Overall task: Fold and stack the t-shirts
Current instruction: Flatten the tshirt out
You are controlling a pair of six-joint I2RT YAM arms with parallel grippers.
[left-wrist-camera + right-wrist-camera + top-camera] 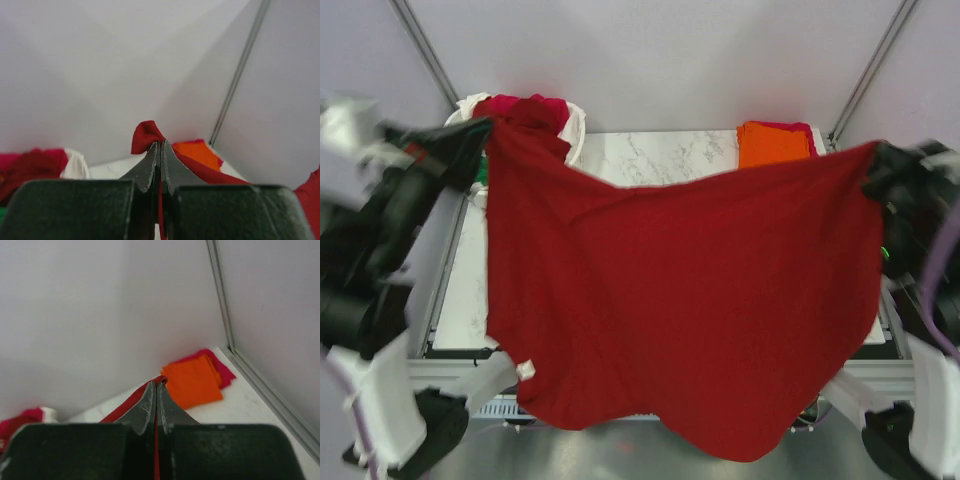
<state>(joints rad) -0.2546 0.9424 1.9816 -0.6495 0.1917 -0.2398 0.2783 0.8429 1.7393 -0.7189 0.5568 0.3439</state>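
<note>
- left gripper [160, 146] is pressed shut on one top corner of the dark red shirt [670, 300]; a tuft of cloth pokes out past its tips.
- right gripper [156, 385] pinches the other top corner, with a thin red edge caught between its fingers.
- the shirt hangs spread between the two grippers, sagging in the middle and draping below them over the table [660, 155] and its near edge.
- just beyond the right gripper, a folded orange shirt [192, 380] lies on a magenta shirt [222, 367] by the far corner.
- beyond the left gripper, to its left, sits a crumpled pile [520, 105] of red, magenta and white cloth.
</note>
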